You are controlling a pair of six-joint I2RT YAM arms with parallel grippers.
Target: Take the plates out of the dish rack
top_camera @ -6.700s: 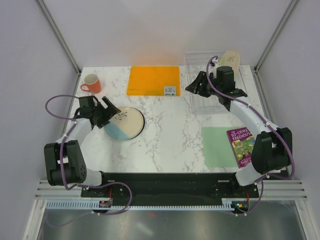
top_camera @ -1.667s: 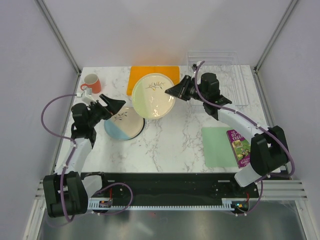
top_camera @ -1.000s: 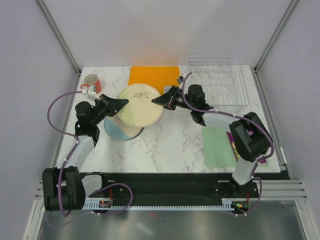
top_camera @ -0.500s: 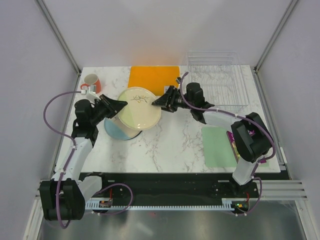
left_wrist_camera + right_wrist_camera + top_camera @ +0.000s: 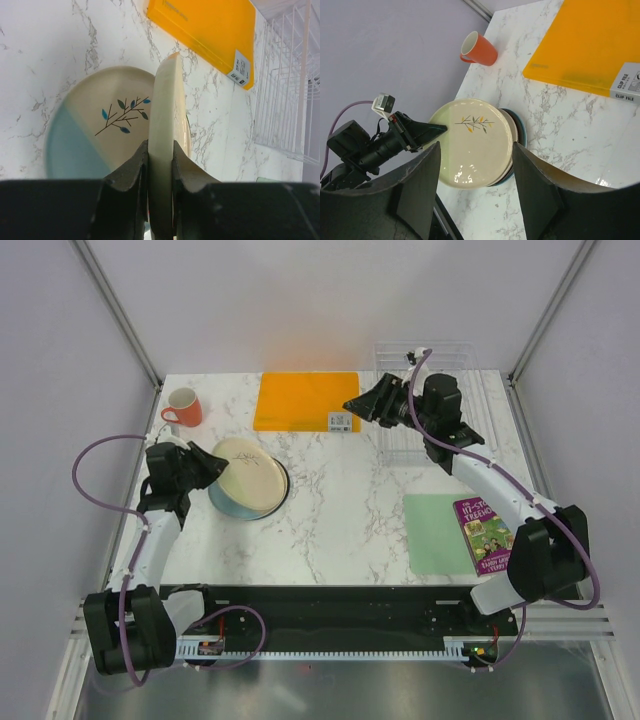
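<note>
White marble worktop (image 5: 340, 500) inside pale grey walls (image 5: 300, 300) with metal corner posts. On it are two plates, one wire dish rack (image 5: 480, 390) at back right, one orange-red mug (image 5: 183, 407), one orange clip file (image 5: 300, 400), one green mat (image 5: 432, 533) and one book (image 5: 484, 533). The left end effector (image 5: 207, 466) is clamped on the rim of the cream sprig plate (image 5: 245, 472), which sits over the blue-and-cream plate (image 5: 225, 508) at left; the right end effector (image 5: 355, 405) has fingers apart, holding nothing, by the rack's left side.

White marble table (image 5: 340, 500). Far left: orange mug (image 5: 183, 406). Far middle: orange board (image 5: 305, 400), flat. Far right: wire rack (image 5: 402, 438). Left: blue plate (image 5: 228, 505). Near right: green sheet (image 5: 435, 532), flat; book (image 5: 485, 535) at its right edge.
</note>
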